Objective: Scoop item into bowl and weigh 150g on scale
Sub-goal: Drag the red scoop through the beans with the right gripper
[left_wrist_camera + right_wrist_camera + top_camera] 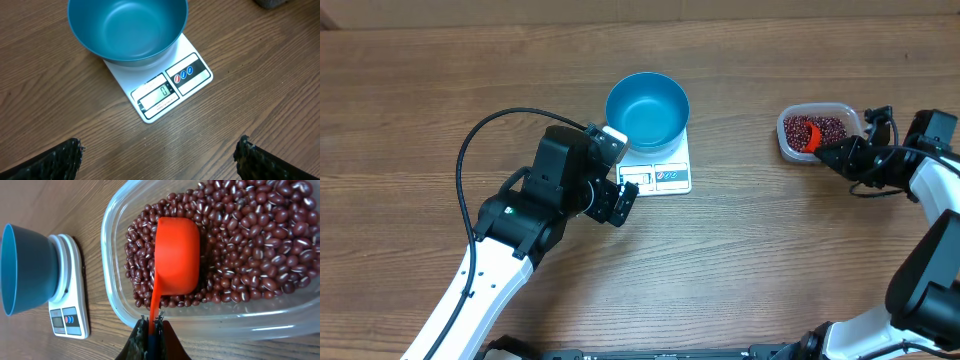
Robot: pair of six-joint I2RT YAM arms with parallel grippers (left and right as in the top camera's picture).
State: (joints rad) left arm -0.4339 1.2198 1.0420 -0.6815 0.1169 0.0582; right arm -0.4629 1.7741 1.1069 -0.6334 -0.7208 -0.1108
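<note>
Well, the blue bowl (647, 110) sat on the white kitchen scale (665, 176) near the middle of the wooden counter (420, 100). It covered the scale's far part, so only the display panel and the buttons along the near edge showed. The display (159, 93) read zero. Just beside that edge hung the left hand (157, 157), its fingers (60, 161) spread wide apart, touching nothing. Well apart from it, toward the right side of the counter, stood a clear plastic container (783, 140) with the red-brown beans (825, 127) heaped loosely inside. The right hand (151, 326) was pressed tight on the thin handle of an orange scoop (176, 250), pinching it at its end. The scoop's cup lay among the beans, close to the container wall on the side toward the scale, with beans all round it. Whether the cup faced up or down, I could not tell.
</note>
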